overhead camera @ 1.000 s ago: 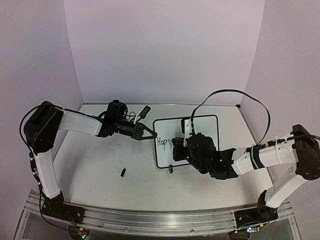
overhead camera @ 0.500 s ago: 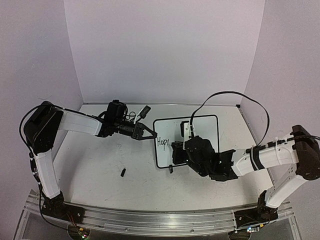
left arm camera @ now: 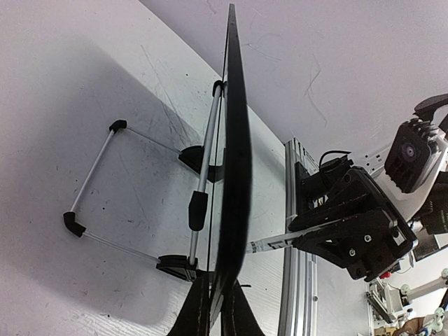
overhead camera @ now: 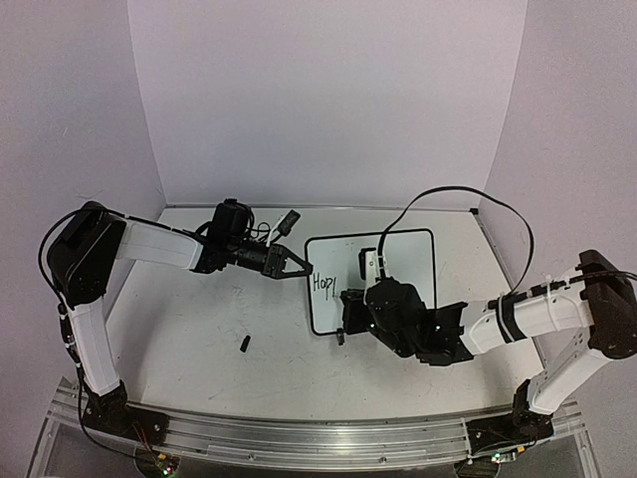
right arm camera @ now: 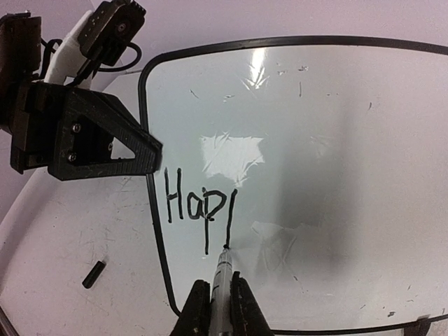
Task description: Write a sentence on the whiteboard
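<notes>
The whiteboard (overhead camera: 403, 255) (right arm camera: 336, 175) stands tilted at mid-table; in the left wrist view it is a black edge-on frame (left arm camera: 235, 140). My left gripper (overhead camera: 301, 267) (left arm camera: 217, 316) is shut on its left edge. The sentence (overhead camera: 323, 283) (right arm camera: 189, 203) reads "Hap" plus one more vertical stroke. My right gripper (overhead camera: 350, 303) (right arm camera: 218, 308) is shut on a white marker (right arm camera: 222, 280) (left arm camera: 280, 243). The marker's tip touches the board at the bottom of that last stroke.
A small black marker cap (overhead camera: 245, 344) (right arm camera: 93, 274) lies on the table left of the board. Behind the board, its wire stand (left arm camera: 91, 175) rests on the tabletop. An aluminium rail (overhead camera: 299, 438) runs along the near edge, and walls close in the back and sides.
The right gripper has drawn the marker downward, adding a vertical stroke after "Hap", and shifted slightly toward the near edge. The left gripper and the board have stayed still.
</notes>
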Tool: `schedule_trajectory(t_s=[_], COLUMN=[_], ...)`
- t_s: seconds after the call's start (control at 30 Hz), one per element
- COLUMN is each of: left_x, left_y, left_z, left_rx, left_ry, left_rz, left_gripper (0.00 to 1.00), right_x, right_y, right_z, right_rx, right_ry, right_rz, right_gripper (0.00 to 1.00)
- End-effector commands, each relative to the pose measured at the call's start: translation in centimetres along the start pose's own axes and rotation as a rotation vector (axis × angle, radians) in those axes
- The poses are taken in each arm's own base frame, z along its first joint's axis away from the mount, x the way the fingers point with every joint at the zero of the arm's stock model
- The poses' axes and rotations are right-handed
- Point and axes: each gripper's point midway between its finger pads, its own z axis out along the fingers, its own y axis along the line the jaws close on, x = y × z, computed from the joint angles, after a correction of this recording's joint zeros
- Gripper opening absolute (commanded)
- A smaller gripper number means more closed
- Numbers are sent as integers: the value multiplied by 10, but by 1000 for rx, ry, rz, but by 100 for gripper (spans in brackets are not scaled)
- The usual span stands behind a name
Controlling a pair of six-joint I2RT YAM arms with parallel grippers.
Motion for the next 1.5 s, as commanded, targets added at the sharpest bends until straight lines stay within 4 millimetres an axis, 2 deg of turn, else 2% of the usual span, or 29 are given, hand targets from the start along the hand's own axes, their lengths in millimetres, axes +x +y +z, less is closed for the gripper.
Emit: schedule_trajectory(t_s=[0.0,0.27,0.5,0.97,1.47], left_x=[-5,-5,-4,-3,-5], left_y=[-25,-25,-25,-23,-26], left_z=[-6,-5,-5,-5,-6], left_rx=[57,56,57,58,60], left_ry=[5,6,7,10,7], left_rz=[2,0,-1,-4,1], left_gripper=[0,0,0,0,0], right_x=[6,-30,-52,-55,-52], right_y=[-3,10,11,6,-9], right_z=[1,-12,-7,8,8], right_rx=[22,-42,-27,3,65], right_ry=[6,-75,-124,-132,-132], right_rz=[-4,39,7,-10,-16], right_gripper=[0,0,0,0,0])
